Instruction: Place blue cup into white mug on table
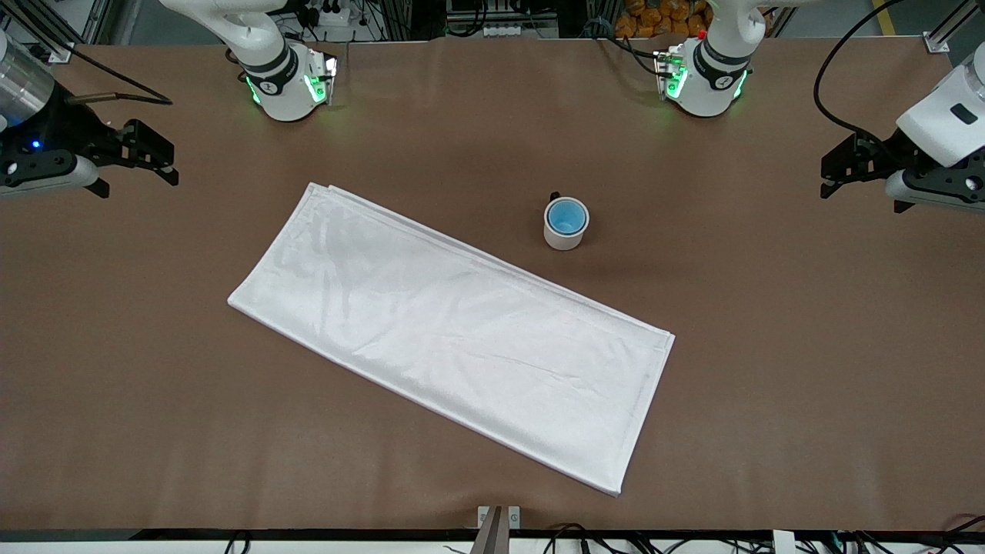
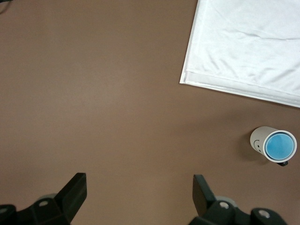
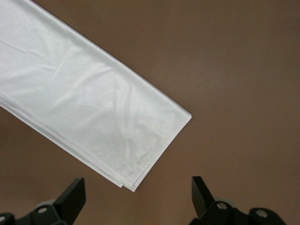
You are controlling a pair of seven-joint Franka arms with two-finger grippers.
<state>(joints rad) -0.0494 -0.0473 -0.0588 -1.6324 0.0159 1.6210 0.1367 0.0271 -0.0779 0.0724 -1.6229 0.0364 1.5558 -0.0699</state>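
The blue cup (image 1: pixel 566 217) sits upright inside the white mug (image 1: pixel 561 239), which stands on the table (image 1: pixel 777 362) near its middle, with its dark handle turned toward the robots' bases. The left wrist view shows the cup (image 2: pixel 280 146) in the mug (image 2: pixel 258 138) too. My left gripper (image 1: pixel 831 175) is open and empty, held above the table at the left arm's end, well away from the mug. My right gripper (image 1: pixel 158 161) is open and empty above the table at the right arm's end. Both show bare jaws in their wrist views, the left gripper (image 2: pixel 139 186) and the right gripper (image 3: pixel 137 187).
A white folded cloth (image 1: pixel 454 331) lies slanted across the middle of the table, nearer to the front camera than the mug. It shows in the left wrist view (image 2: pixel 243 42) and the right wrist view (image 3: pixel 84 108). Both arm bases stand along the table's back edge.
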